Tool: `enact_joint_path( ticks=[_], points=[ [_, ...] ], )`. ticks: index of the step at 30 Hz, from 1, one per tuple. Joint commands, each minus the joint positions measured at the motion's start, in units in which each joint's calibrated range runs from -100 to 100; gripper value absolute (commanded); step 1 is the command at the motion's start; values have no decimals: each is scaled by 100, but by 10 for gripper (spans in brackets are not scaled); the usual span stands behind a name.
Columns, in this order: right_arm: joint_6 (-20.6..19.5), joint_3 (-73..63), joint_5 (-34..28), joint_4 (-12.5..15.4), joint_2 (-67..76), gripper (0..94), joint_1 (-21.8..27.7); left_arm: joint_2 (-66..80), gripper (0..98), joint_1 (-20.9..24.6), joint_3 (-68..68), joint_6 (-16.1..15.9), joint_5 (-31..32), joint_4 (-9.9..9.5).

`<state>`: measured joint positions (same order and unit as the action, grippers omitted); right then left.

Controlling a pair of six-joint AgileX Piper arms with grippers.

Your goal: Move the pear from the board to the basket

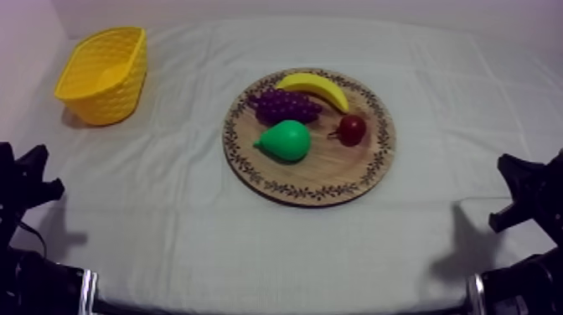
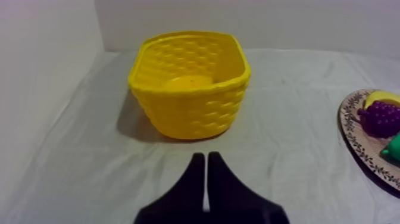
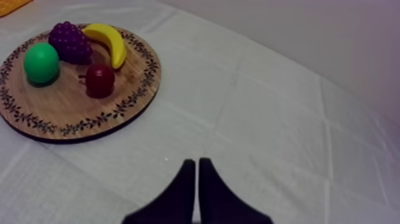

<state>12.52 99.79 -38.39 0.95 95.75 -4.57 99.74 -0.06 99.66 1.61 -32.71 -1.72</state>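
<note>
the green toy pear point(image 1: 285, 140) lay on the round wooden board point(image 1: 335, 172), well apart from the yellow woven basket point(image 1: 105, 71), with my left gripper point(image 2: 206, 158) and right gripper point(image 3: 194, 162) both closed on nothing.

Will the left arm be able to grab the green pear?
Probably yes. The pear lies uncovered on the left side of the board, with bare cloth between it and the left pincer. The pincer is shut, so it must open first; the grapes sit close behind.
</note>
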Motion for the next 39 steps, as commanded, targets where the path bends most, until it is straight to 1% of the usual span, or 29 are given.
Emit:
enact_joint_path(
  ticks=[1, 9, 20, 26, 32, 39],
  points=[
    [0, -1, 0, 0, 1, 3, -2, 9, 1, 198, 11, 565, 46, -6],
    [0, -1, 0, 0, 1, 3, -2, 9, 1, 205, 11, 557, 46, -6],
    [0, -1, 0, 0, 1, 3, -2, 9, 0, 250, 11, 465, 46, -6],
    [0, -1, 0, 0, 1, 3, -2, 9, 0, 316, -35, 439, 46, 63],
    [0, -1, 0, 0, 1, 3, -2, -20, 0, 324, -498, 387, 44, 119],
    [0, -1, 0, 0, 1, 3, -2, -331, 0, 277, -1113, 328, -49, 127]
  ],
)
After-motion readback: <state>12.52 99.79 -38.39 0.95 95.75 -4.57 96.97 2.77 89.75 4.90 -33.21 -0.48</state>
